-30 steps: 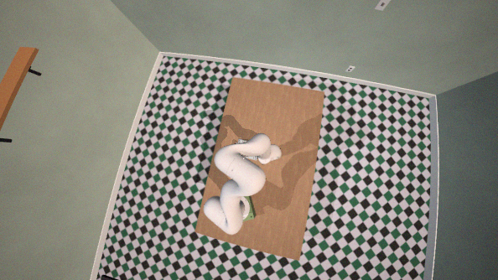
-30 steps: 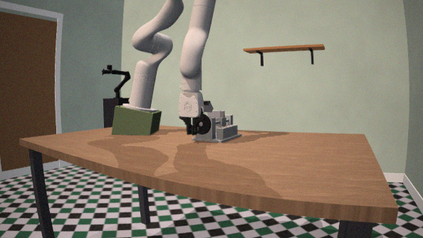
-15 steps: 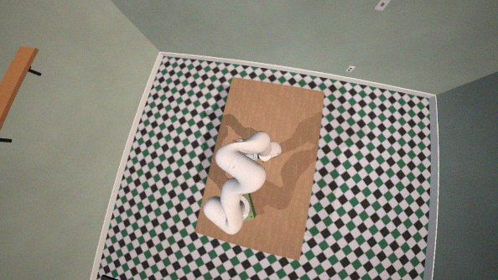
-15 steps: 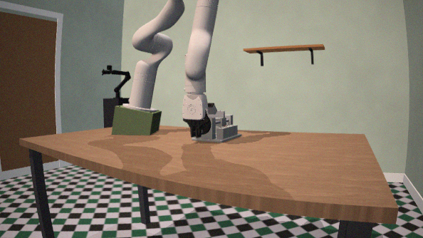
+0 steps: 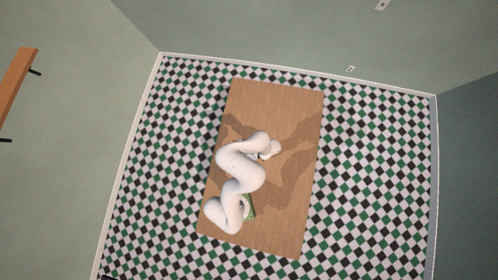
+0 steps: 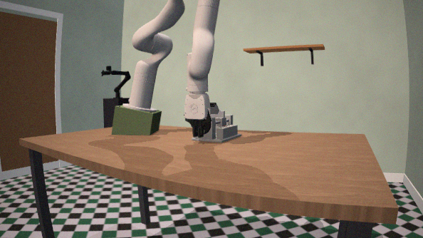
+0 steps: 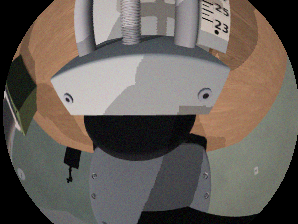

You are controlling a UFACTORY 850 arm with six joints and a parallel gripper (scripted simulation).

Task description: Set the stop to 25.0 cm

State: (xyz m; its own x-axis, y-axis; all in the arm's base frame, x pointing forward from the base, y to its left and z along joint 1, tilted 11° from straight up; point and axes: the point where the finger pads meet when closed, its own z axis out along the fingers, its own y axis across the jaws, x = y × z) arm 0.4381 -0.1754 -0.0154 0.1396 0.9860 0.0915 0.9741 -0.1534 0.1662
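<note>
A grey stop fixture stands on the wooden table. In the wrist view its end plate faces me, with the lead screw and two guide rails running away behind it. A white scale on the right shows marks near 23 and 25. The black handwheel sits at the end plate, close under the camera. My gripper reaches straight down at the fixture's near end and is shut on the handwheel. The stop's place on the scale is hard to read. In the overhead view the arm hides most of the fixture.
The arm's green base block stands on the table to the left of the fixture. A black stand is behind the table at the left. A wooden shelf hangs on the back wall.
</note>
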